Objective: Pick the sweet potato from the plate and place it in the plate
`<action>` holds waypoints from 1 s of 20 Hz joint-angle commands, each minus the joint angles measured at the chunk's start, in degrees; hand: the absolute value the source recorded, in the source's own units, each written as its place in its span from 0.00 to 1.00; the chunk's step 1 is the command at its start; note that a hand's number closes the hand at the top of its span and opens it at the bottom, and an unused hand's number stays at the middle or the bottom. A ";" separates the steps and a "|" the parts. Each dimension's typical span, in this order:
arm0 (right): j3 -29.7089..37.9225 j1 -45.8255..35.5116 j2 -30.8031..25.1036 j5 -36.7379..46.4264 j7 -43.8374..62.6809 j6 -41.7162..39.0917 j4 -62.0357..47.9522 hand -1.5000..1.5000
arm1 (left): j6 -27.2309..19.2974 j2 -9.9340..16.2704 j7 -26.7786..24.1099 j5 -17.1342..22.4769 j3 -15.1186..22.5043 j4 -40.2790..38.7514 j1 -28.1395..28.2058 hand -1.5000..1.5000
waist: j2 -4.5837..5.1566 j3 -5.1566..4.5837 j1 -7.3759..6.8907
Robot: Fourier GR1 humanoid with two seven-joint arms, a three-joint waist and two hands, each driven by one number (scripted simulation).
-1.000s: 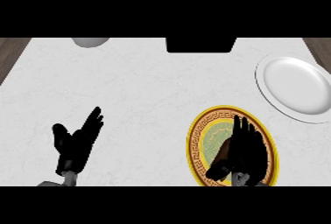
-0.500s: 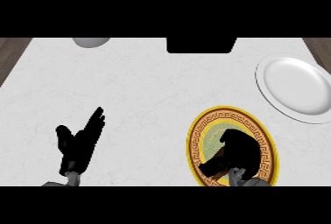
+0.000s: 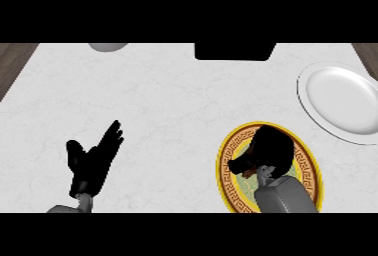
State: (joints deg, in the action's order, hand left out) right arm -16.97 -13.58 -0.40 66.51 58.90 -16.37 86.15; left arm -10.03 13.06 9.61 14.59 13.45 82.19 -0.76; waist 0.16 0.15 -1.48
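Low at the right lies a gold-rimmed patterned plate (image 3: 226, 165). My right hand (image 3: 267, 149) sits over its middle with the fingers curled down and the thumb tucked in at the left. A small orange-brown bit of the sweet potato (image 3: 248, 172) shows under the thumb; the hand hides the remainder. A plain white plate (image 3: 343, 102) lies at the upper right, with nothing on it. My left hand (image 3: 92, 161) rests open at the lower left, fingers straight and pointing up and to the right, away from both plates.
A grey bowl (image 3: 108, 46) peeks in at the counter's far edge, top left. A black block (image 3: 234, 51) stands at the far edge, centre. The wooden floor (image 3: 13, 62) shows past the counter's left corner.
My right hand's fingers have gone from straight over the patterned plate to curled round the sweet potato. The left hand has shifted only slightly.
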 commanded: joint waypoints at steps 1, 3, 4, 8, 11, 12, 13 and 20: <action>6.29 -11.87 0.38 -2.10 9.51 9.49 -7.69 1.00 | 0.32 -1.51 1.00 -0.73 2.14 -0.74 -1.45 0.50 | 1.48 0.03 -2.90; 9.52 -16.84 0.38 -0.10 9.70 13.36 -10.26 1.00 | 1.25 -0.36 0.59 -0.37 1.25 -0.93 -1.57 0.50 | 1.86 -0.01 -4.24; 9.71 -19.37 0.38 1.72 9.87 16.23 -10.63 1.00 | 0.88 -1.23 0.57 -0.99 2.01 -1.33 -2.65 0.50 | 1.84 -0.04 -3.98; 10.90 -26.86 -0.40 13.15 9.03 25.50 -14.18 1.00 | 1.12 -0.55 0.38 -1.78 2.42 -1.49 -2.03 0.50 | 1.74 -0.19 -4.77; 13.55 -31.20 -0.83 18.26 10.28 30.86 -19.76 1.00 | 1.25 -1.35 1.26 -0.98 2.43 -0.48 -2.94 0.50 | 1.74 -0.14 -4.43; 14.94 -32.85 -0.44 19.43 11.67 32.39 -20.24 1.00 | 0.94 -0.61 1.86 -1.15 1.69 -0.95 -3.39 0.50 | 1.70 -0.14 -4.20; 14.68 -32.89 0.34 20.64 12.65 35.78 -20.18 1.00 | 0.86 -1.40 1.22 -1.07 1.81 -1.98 -3.26 0.50 | 1.68 -0.16 -3.79; 21.39 -33.03 0.36 27.68 16.97 49.15 -22.91 1.00 | 0.96 -1.12 1.97 -0.22 0.88 -1.31 -2.31 0.50 | 1.19 -0.05 -2.23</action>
State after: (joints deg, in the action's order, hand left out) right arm 2.26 -46.33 -0.71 91.32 64.22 20.04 64.98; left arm -8.83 12.36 9.96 13.93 14.44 81.78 -2.86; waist 1.36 0.22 -4.46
